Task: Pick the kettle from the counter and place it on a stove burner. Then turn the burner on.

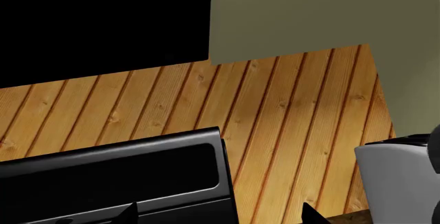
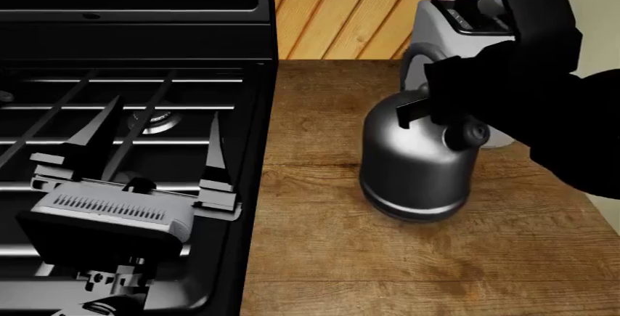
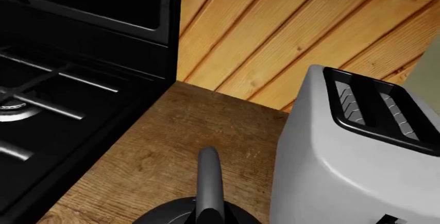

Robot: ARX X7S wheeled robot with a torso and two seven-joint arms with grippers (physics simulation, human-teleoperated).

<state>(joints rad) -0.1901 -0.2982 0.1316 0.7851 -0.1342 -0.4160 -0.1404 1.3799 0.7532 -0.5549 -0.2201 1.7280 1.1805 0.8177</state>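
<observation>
The dark grey kettle [image 2: 417,160] stands upright on the brown wood counter [image 2: 320,250], just right of the stove. My right gripper [image 2: 448,116] is over its top, and the black arm hides the lid and most of the handle. In the right wrist view the arched handle [image 3: 208,180] runs straight into the jaws, which appear shut on it; no fingertips show apart. My left gripper [image 2: 165,109] hangs open and empty over the grate bars, near a silver-ringed burner [image 2: 155,122]. The same burner [image 3: 10,108] shows in the right wrist view.
A pale grey toaster [image 2: 455,33] stands close behind and to the right of the kettle; it also shows in the right wrist view [image 3: 357,147] and the left wrist view [image 1: 392,177]. The stove's black back panel [image 1: 117,177] rises before a wood-plank wall [image 2: 359,11].
</observation>
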